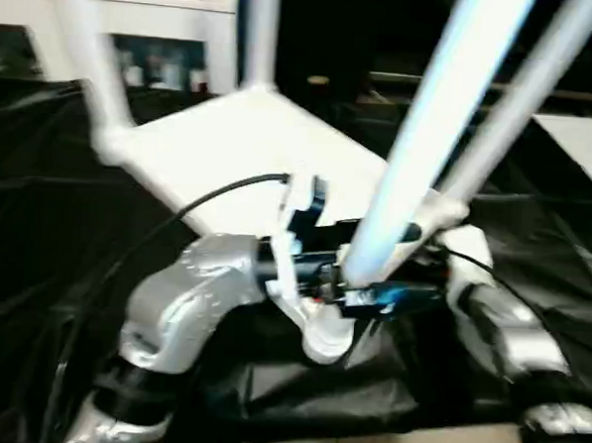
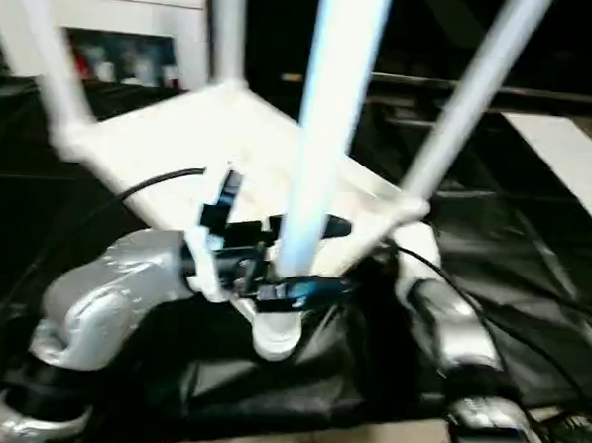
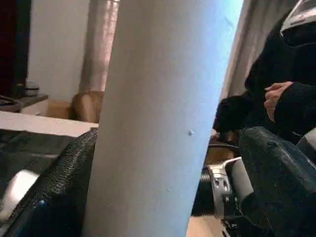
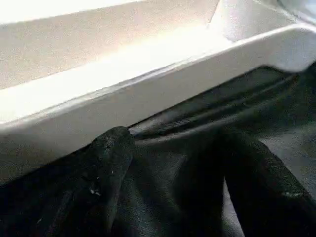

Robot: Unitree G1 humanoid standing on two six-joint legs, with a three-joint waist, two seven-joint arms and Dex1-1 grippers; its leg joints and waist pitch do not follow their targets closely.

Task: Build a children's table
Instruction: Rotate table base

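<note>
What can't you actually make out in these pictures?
- Near leg: its foot end is cut off by the head views' top edge.
- Its seating in the corner socket: hidden behind the left gripper.
- Table top: ribs lost to blur and glare.
- Right gripper: its hold on the rim is unclear in the right wrist view.

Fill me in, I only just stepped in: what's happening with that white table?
The robot is putting together a children's table. The white top lies upside down on black sheeting, with four tube legs standing up from its corners. The left end effector is closed around the nearest leg near its corner socket. The right end effector is open, beside the top's edge. A person sits nearby.
</note>
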